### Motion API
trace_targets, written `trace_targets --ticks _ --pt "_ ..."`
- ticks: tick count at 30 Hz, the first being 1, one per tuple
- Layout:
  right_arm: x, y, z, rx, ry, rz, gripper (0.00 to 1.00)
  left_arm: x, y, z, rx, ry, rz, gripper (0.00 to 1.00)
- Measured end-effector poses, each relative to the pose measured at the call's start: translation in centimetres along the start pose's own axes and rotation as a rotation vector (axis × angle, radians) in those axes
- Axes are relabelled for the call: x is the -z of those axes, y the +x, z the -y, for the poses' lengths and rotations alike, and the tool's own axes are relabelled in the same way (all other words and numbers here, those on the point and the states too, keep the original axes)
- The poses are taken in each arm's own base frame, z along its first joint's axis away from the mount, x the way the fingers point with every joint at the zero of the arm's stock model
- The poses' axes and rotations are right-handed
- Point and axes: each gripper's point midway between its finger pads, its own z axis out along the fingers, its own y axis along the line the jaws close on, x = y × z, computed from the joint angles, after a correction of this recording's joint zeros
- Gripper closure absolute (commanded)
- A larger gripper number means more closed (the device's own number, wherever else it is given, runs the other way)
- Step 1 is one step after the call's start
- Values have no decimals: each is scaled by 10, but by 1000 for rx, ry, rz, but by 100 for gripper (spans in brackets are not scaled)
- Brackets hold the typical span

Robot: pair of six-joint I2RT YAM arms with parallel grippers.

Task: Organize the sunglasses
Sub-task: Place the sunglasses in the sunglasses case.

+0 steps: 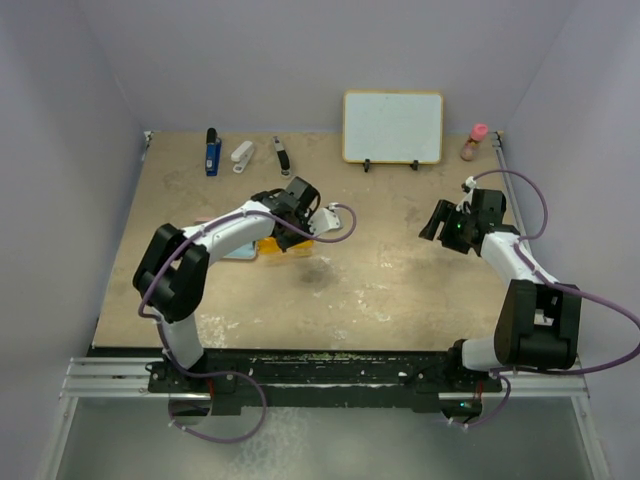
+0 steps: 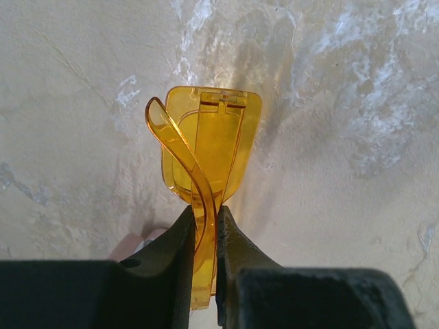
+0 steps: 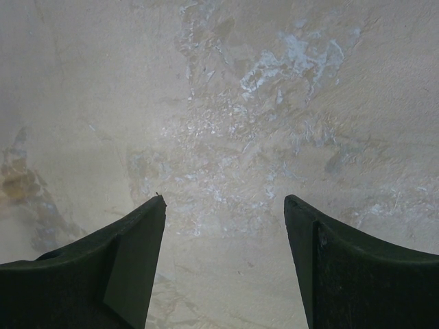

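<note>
Left jaws clamp the folded sunglasses (image 2: 211, 152) — lenses jutting past their tips.

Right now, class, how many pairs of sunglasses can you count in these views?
1. The translucent orange-amber plastic sunglasses are pinched in the left claw over the tan table; its arm could hide others.

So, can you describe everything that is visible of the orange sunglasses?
The sunglasses are small, of translucent orange-amber plastic, frame and lenses alike. They look folded: a curved temple arm lies across one lens. The left arm's fingers are shut on them, pinching them edge-on, so that they point away from the wrist over the pale table. Whether they touch the table cannot be told.
</note>
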Motion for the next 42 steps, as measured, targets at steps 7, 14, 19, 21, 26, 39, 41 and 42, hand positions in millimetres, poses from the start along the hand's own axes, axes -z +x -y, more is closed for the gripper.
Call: trace_targets --ticks 7,14,19,21,26,39,41,42 --pt "0 0 1 5 2 -1 26 22 7 -3 -26 -18 11 96" --pt "0 0 0 5 1 1 27 69 43 -27 -35 2 65 96" --pt "0 -1 0 5 1 2 25 66 84 -37 -60 34 11 96" --pt "0 0 0 5 1 2 24 61 92 -28 -97 83 -2 96" --pt "0 0 1 6 2 0 24 56 105 -22 -139 167 12 96" --pt "-3 3 2 1 6 -13 23 38 149 -36 -135 256 -5 96" --pt "-5 5 3 -2 9 -23 23 37 148 -39 -144 259 2 96" --pt "-6 5 4 -3 10 -25 23 37 147 -41 -147 258 5 96"
